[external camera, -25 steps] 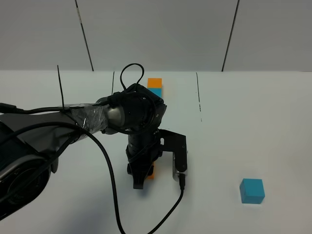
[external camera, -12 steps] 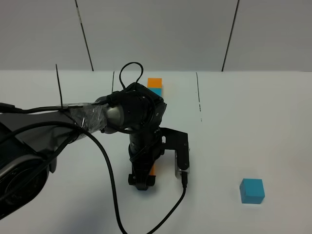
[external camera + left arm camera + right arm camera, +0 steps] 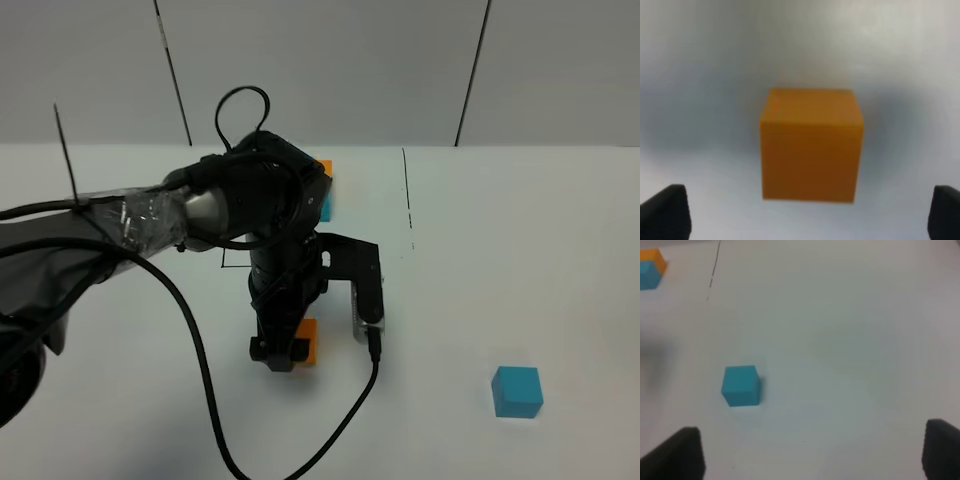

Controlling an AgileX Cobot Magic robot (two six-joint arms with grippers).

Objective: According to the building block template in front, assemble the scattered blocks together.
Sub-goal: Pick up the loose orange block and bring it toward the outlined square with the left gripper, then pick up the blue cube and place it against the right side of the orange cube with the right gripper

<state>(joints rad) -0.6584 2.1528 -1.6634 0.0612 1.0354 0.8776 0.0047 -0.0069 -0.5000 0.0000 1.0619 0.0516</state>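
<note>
No legible text, label, brand or number on any surface

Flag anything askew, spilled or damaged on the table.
Nothing stands out. The orange cube sits flat on the table inside the open left gripper, clear of both fingers. The cyan cube sits flat, well off to the right. The template looks intact, partly hidden by the arm.

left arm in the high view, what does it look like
Left arm: black rounded joints, a grey link wrapped in shiny clear film, loose black cables and a black bracket with a silver camera. Black fingertips.
</note>
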